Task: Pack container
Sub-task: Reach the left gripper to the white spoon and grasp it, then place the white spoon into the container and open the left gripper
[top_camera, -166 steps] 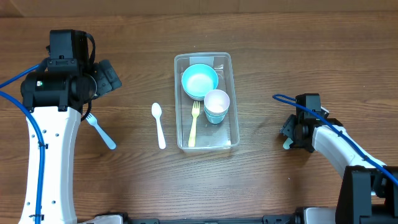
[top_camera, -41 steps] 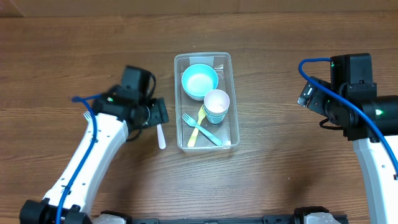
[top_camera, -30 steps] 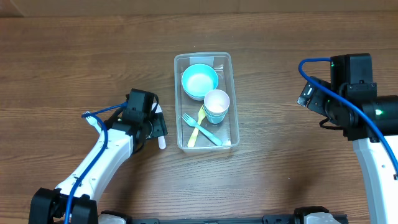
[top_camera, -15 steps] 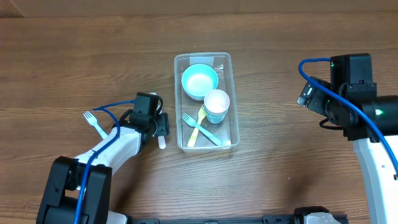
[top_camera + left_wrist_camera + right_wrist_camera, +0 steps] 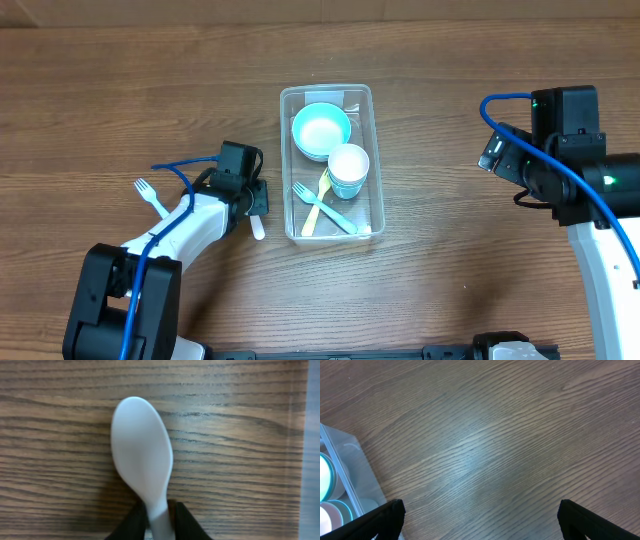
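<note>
The wooden counter carries the container at its middle, with a bowl, a cup and two forks inside. My left jaws pinch the white spoon by its handle, just beside the container. My right jaws stand spread above the counter's right side.

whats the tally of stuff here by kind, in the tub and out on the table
forks: 3 (yellow fork, blue fork, light blue fork)
spoons: 1 (white spoon)
bowls: 1 (teal bowl)
cups: 1 (cup)
containers: 1 (container)
total: 7
</note>
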### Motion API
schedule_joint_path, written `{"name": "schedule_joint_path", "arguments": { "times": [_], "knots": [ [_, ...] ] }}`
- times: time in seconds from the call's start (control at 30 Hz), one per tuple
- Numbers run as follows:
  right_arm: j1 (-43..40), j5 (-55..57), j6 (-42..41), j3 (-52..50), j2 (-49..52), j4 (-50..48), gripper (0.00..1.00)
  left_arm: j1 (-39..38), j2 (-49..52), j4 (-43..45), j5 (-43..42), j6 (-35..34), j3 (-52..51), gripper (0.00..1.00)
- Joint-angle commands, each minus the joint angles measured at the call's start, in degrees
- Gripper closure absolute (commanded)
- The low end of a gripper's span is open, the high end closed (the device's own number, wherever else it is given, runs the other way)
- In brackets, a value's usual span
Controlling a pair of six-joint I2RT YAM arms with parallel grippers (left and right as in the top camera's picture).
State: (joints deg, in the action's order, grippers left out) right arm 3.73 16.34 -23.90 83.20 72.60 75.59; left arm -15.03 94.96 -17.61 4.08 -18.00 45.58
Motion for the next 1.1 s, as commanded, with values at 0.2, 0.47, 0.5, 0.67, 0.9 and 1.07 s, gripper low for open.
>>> {"name": "schedule_joint_path", "arguments": {
  "times": [0.2,0.47,0.5,0.67,0.9,1.07],
  "knots": [
    [-0.2,0.1,0.3,0.8,-0.3,-0.3,0.0,-0.4,-1.0,-4.4,-0.8,-0.8,5.0,0.87],
    [-0.2,0.1,0.3,0.8,-0.3,-0.3,0.0,-0.5,-0.5,-9.1,1.3,-20.7,2.4,0.69],
    [-0.2,0.1,0.3,0.8,-0.3,-0.3,0.0,-0.7,-0.3,-8.3,1.8,-20.6,1.6,0.68],
    [-0.2,0.1,0.3,0.8,-0.3,-0.3,0.0,-0.9,0.0,-6.1,2.1,-16.9,1.3,0.53],
    [-0.2,0.1,0.3,0.8,-0.3,-0.3,0.0,-3.1,0.2,-5.4,2.1,-11.8,0.6,0.59],
    [-0.2,0.1,0.3,0.8,-0.3,-0.3,0.0,-4.1,0.3,-4.8,3.6,-12.0,-1.0,0.59]
  ]
}}
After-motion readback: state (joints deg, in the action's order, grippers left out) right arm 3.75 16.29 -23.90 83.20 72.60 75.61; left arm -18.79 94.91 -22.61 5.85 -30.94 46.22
